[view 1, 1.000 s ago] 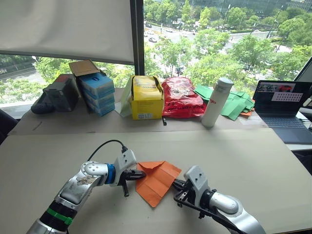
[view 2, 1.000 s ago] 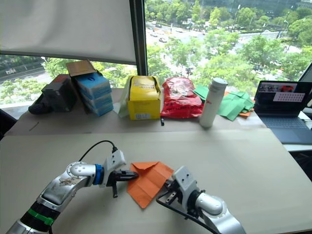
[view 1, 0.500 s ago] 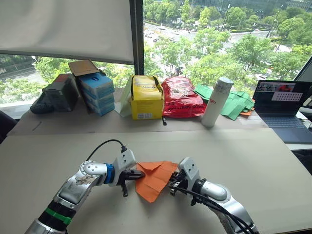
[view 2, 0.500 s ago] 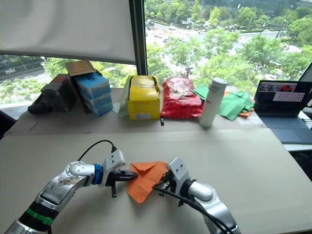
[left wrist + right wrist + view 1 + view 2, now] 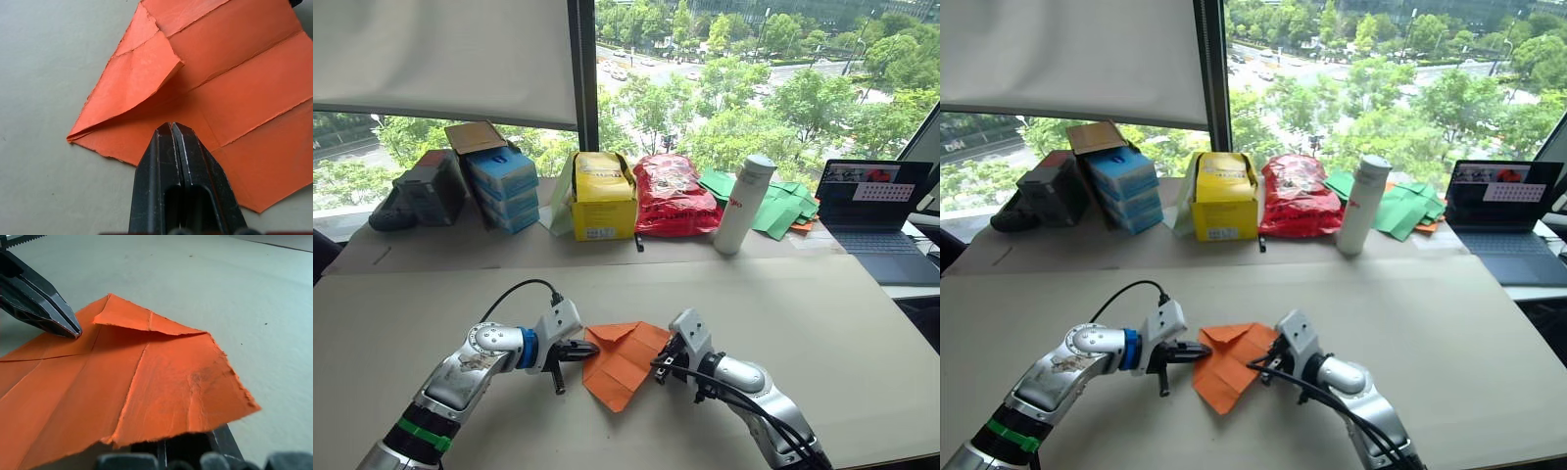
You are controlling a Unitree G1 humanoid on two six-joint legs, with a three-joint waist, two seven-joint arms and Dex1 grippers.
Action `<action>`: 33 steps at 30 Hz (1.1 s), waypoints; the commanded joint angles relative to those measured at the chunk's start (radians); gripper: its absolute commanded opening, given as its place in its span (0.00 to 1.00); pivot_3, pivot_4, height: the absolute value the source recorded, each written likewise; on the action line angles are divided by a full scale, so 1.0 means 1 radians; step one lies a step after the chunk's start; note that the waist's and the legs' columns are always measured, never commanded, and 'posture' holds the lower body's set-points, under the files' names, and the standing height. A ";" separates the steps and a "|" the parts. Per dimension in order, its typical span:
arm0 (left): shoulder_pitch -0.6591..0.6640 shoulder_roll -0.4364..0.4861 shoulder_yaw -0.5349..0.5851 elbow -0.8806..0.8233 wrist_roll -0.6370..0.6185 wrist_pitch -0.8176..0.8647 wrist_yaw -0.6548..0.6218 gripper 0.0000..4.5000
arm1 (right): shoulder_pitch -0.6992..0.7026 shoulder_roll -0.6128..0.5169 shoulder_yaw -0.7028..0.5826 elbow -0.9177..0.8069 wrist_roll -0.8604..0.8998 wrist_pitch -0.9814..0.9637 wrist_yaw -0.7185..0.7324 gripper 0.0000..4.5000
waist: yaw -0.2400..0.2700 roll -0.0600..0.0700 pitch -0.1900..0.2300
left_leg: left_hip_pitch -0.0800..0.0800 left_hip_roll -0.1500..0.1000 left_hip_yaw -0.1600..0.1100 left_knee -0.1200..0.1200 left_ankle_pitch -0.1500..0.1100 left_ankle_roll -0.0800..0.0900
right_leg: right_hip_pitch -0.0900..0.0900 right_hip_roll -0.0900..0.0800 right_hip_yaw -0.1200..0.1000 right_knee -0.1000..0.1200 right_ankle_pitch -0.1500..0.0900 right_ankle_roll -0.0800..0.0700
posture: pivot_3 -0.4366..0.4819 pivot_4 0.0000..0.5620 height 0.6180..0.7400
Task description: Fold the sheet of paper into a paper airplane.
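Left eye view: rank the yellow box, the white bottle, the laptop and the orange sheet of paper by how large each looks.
1. Laptop, though cut off at the frame edge.
2. Yellow box and sheet of paper: too alike to rank, and the paper lies nearer the camera.
3. White bottle, the slimmest.

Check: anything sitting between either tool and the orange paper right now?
Nothing visible does. The left tool rests its closed tips directly on the sheet of paper, near the folded corner flap. The right tool is at the paper's opposite edge, which lifts over its fingers. The table around them is bare.
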 commanded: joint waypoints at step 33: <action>-0.035 0.001 -0.007 -0.022 0.017 0.019 -0.018 0.01 | -0.117 -0.045 -0.006 0.112 -0.027 -0.010 0.054 0.00 | 0.001 0.000 0.000 | -0.001 -0.001 0.000 0.001 0.000 0.000 | 0.000 0.000 -0.001 0.000 0.000 0.000 | 0.48 0.27 1.00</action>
